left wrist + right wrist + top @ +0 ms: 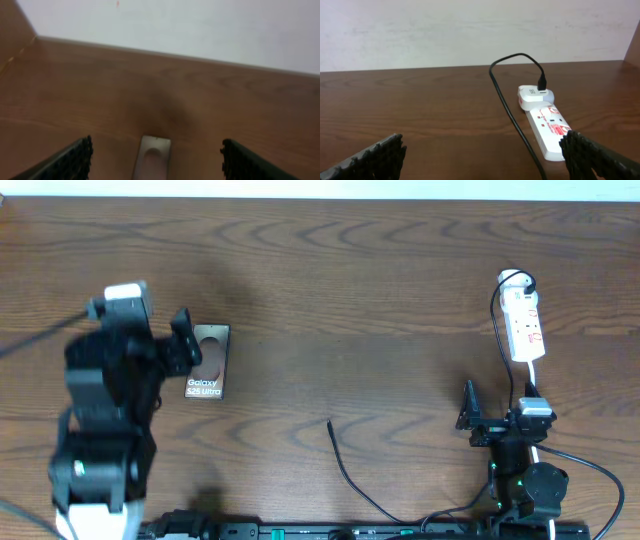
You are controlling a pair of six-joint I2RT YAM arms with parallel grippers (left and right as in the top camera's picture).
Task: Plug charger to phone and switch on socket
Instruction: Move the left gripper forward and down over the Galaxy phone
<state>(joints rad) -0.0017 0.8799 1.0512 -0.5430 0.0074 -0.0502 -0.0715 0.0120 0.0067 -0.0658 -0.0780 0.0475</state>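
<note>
Left gripper [156,146] is spread wide and empty, high above the table near the phone on the left. Right gripper [481,142] is also wide, holding nothing. Socket [524,326] lies far right. Charger [348,472] lies loose near centre.

Looks like a robotics lab bench to me: a left arm [100,420] and a right arm [525,480] sit along a black rail [350,532] at the edge of a wood-grain table [400,270], with a plain white wall [470,30] behind.
</note>
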